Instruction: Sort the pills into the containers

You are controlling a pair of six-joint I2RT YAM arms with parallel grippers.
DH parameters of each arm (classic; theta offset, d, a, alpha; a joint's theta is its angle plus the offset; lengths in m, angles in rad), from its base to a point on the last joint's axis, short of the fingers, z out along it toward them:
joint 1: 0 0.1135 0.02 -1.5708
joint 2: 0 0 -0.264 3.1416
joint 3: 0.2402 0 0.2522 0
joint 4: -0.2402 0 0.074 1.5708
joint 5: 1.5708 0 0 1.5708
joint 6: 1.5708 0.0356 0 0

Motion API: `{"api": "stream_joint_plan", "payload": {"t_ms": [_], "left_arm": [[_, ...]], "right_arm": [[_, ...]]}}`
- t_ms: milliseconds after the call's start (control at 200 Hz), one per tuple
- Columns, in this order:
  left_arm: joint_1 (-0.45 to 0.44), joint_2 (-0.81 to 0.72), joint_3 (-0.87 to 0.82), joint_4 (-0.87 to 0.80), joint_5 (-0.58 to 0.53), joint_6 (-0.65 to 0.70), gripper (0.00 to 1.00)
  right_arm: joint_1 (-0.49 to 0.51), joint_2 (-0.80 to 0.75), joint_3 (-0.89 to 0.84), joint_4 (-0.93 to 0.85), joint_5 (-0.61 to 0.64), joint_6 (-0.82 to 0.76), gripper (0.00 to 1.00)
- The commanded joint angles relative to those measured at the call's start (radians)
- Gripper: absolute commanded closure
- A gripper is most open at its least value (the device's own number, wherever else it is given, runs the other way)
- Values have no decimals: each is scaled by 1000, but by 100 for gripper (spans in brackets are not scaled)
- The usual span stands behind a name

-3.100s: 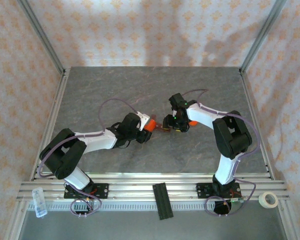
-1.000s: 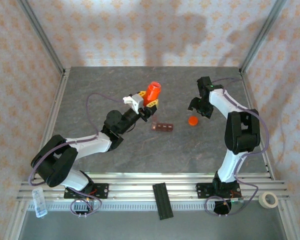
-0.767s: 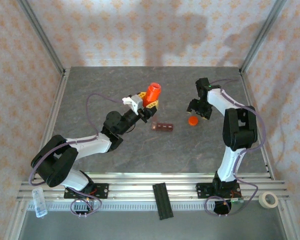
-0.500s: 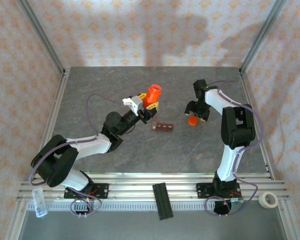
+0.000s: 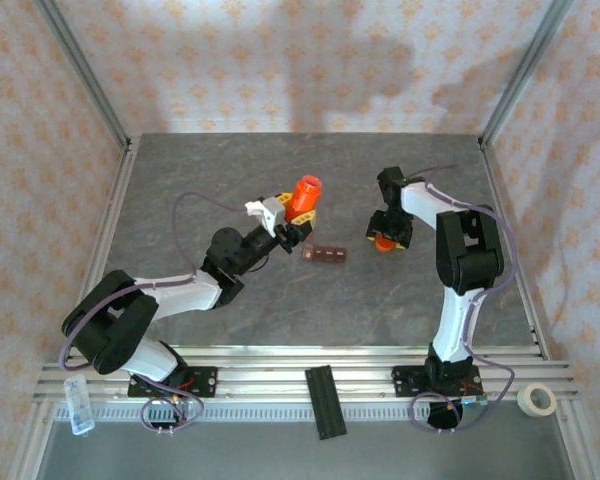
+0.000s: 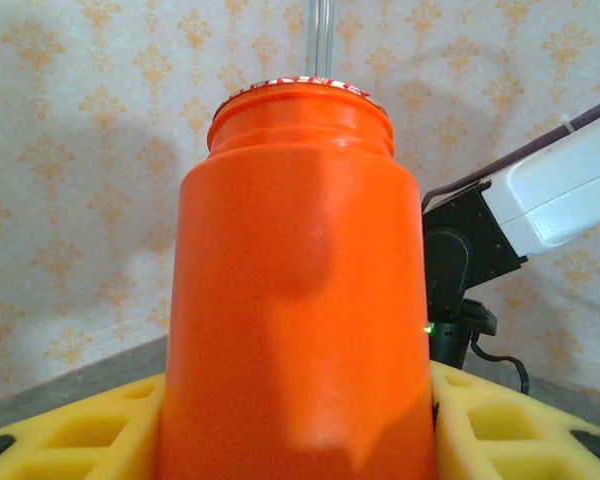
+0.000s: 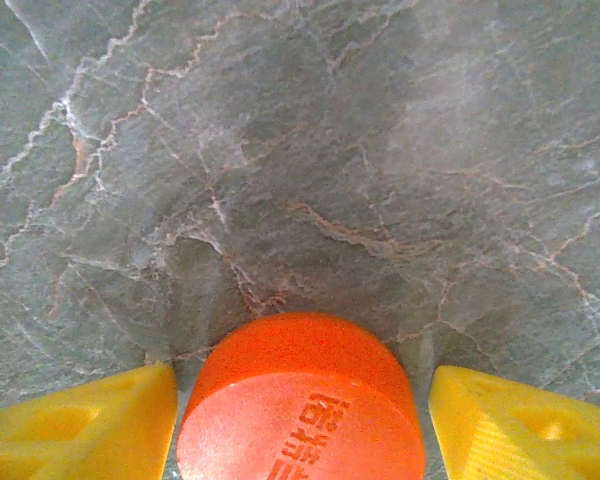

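**Strip lying between the two sets of jaws — bottle held, cap on the tabletop**

Left jaws are clamped on the orange bottle (image 5: 303,194), which stands upright between the yellow fingers (image 6: 70,435). In the left wrist view the bottle (image 6: 300,300) has an uncapped mouth, and it is held clear of the grey marbled tabletop (image 5: 230,170).

The container strip (image 5: 327,254), dark reddish-brown and narrow, lies flat on the tabletop. It sits just to the right of the left jaws and a little nearer the arm bases, below the bottle rather than touching it. From the right jaws it lies to the left, near but apart.

Right jaws point down at the tabletop and straddle the orange cap (image 5: 383,243). In the right wrist view the cap (image 7: 302,395) rests between two yellow fingers (image 7: 80,425), one close on each side. Only a thin sliver of stone shows at either edge, so whether the pads are pressing the cap cannot be told.
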Motion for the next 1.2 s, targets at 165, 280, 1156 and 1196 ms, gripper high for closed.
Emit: {"api": "stream_joint_plan", "payload": {"t_ms": [165, 280, 1156, 1196], "left_arm": [[6, 3, -27, 70, -4, -8, 100], [6, 15, -32, 73, -9, 3, 100], [105, 263, 117, 107, 129, 41, 100], [111, 276, 128, 107, 146, 38, 100]], "right_arm": [[1, -5, -23, -1, 51, -4, 51], [1, -28, -17, -4, 40, -4, 63], [44, -158, 434, -239, -198, -5, 65], [44, -152, 470, -256, -217, -16, 65]]}}
